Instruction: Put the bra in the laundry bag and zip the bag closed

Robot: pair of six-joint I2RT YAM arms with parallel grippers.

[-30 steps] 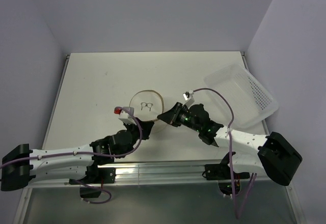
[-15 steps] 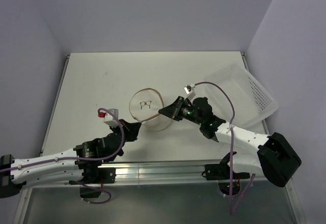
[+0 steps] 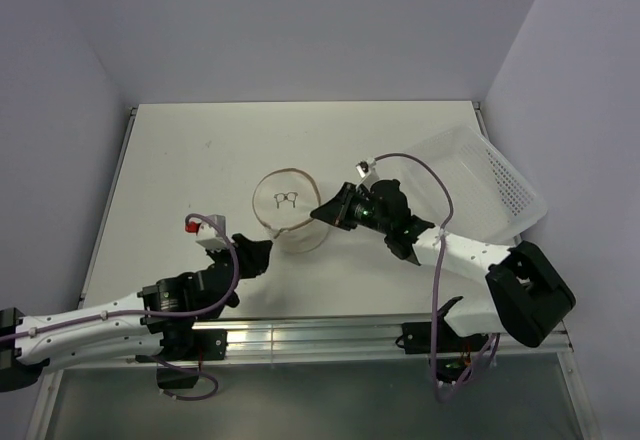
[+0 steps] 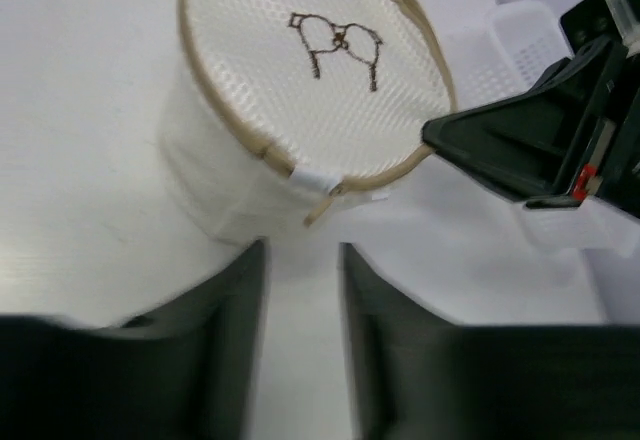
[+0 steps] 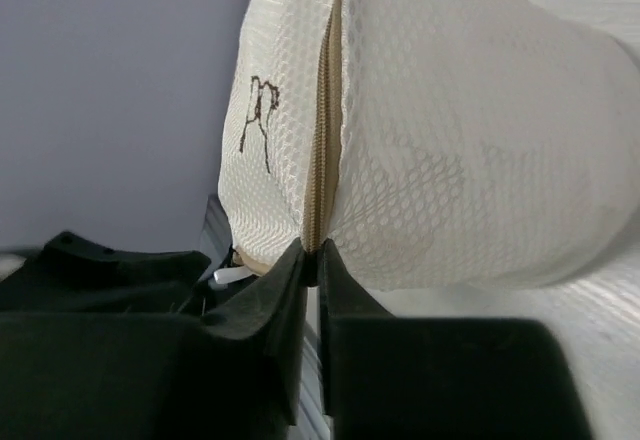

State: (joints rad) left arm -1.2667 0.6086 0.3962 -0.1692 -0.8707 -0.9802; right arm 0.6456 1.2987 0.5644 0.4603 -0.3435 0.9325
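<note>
From above, shows a small white round drum-shaped mesh laundry bag (image 3: 290, 228) standing upright near the middle of the pale flat table (image 3: 190, 160), with tan trim round the rim and a small black eyeglasses-like mark (image 3: 286, 198) on the circular lid. Places the right gripper (image 3: 322, 212) against the bag's right rim and the left gripper (image 3: 262, 250) just beside its near-left side, apart from it. Sets a white perforated plastic tray (image 3: 480, 195) tilted at the table's right edge, well apart from the bag. From the left wrist, looks over the lid of the laundry bag (image 4: 300, 90), rim closed all round, with a small white pull tab (image 4: 315, 178) at the near edge. Finds the left gripper (image 4: 303, 252) with its two dark fingers spread, only bare table in the gap, nothing clamped. Catches the black tip of the right gripper (image 4: 437, 140) touching the tan rim on the right. From the right wrist, fills most of the view with the mesh wall of the laundry bag (image 5: 460, 160) and the tan zipper seam (image 5: 325, 110) running down to the fingertips. Shows the right gripper (image 5: 311, 255) pinched together on that seam at the bag's rim. Cannot tell what lies inside through the mesh.
</note>
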